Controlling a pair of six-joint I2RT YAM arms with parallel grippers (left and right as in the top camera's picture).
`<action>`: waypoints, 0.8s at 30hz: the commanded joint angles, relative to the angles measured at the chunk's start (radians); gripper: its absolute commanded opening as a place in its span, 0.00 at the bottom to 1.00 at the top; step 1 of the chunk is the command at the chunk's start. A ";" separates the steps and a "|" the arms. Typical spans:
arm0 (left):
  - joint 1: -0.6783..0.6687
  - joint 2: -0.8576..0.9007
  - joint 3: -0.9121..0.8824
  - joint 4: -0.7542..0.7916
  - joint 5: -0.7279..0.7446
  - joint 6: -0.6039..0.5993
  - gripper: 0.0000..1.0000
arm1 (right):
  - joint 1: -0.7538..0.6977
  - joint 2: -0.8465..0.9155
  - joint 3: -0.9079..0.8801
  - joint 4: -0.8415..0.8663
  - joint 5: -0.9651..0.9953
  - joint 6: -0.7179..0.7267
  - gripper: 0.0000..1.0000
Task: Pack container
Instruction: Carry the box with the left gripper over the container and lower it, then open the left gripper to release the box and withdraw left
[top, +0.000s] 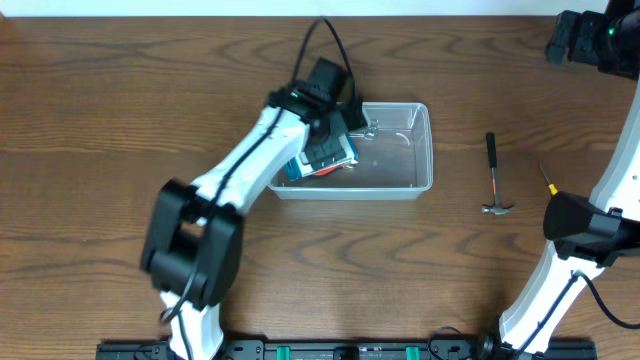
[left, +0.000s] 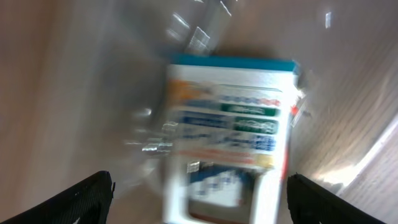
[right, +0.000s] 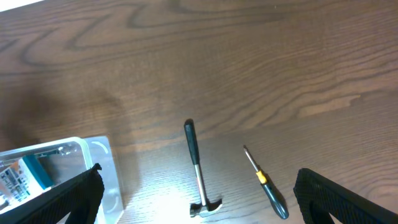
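Note:
The clear plastic container stands in the middle of the table. A small blue-and-white printed box lies inside it at its left end. My left gripper hovers over that end. In the left wrist view, which is blurred, the box lies just below the open left gripper, inside the container. My right gripper is open and empty, high above a hammer and a screwdriver. The container's corner shows at the left of the right wrist view.
The hammer and the yellow-and-black screwdriver lie on the wooden table right of the container. The right arm stands along the right edge, with its gripper at the far right corner.

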 joint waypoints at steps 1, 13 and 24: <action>0.014 -0.079 0.049 -0.013 -0.011 0.005 0.88 | 0.017 -0.005 0.010 -0.003 -0.007 0.004 0.99; 0.084 -0.158 0.049 -0.091 -0.069 -0.214 0.99 | 0.019 -0.005 0.010 -0.003 -0.007 0.006 0.99; 0.531 -0.520 0.048 -0.277 -0.072 -0.455 0.98 | 0.167 -0.077 0.010 -0.003 -0.003 -0.007 0.99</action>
